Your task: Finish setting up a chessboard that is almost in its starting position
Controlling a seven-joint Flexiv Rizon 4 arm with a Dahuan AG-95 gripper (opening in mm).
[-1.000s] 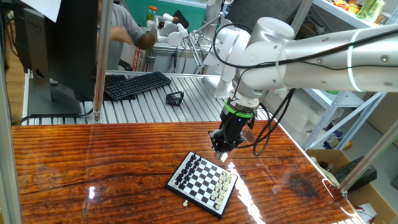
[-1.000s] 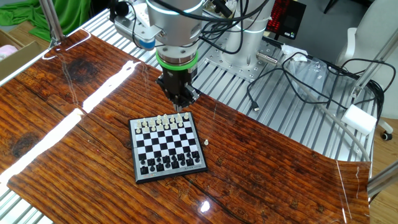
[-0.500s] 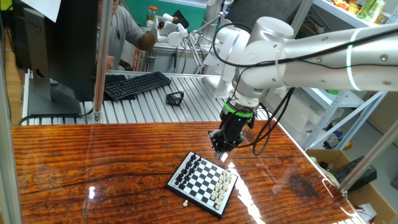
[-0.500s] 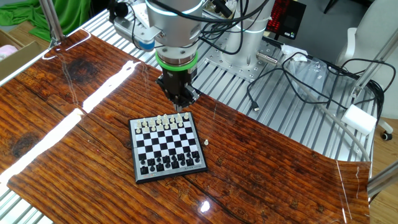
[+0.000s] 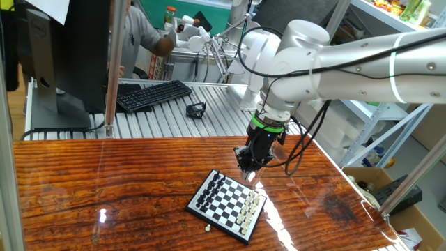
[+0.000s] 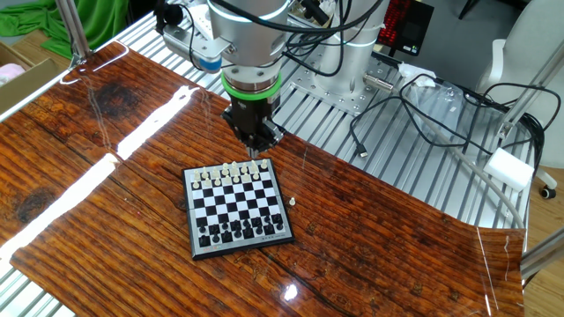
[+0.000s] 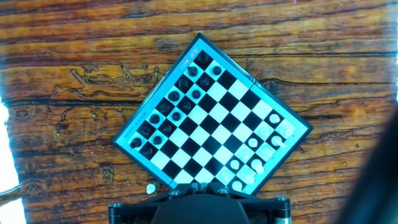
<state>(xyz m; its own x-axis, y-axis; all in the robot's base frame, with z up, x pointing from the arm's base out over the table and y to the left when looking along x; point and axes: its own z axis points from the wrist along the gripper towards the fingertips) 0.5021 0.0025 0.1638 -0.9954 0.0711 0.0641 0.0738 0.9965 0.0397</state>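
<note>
The chessboard (image 5: 226, 206) lies on the wooden table, turned at an angle, with black pieces along one side and cream pieces along the other. It also shows in the other fixed view (image 6: 236, 210) and fills the hand view (image 7: 211, 115). One cream piece (image 6: 292, 202) lies off the board on the wood, close to its rim (image 5: 208, 227) (image 7: 150, 188). My gripper (image 5: 247, 167) hangs above the table just beyond the board's cream-side edge (image 6: 258, 151). Its fingers are together (image 7: 200, 185) and I see nothing between them.
A black keyboard (image 5: 153, 95), a monitor (image 5: 77, 49) and a small black object (image 5: 196, 109) sit on the slatted metal bench behind the wooden table. A metal pole (image 5: 111, 70) stands at the back left. Cables (image 6: 414, 97) lie on the bench by the arm's base.
</note>
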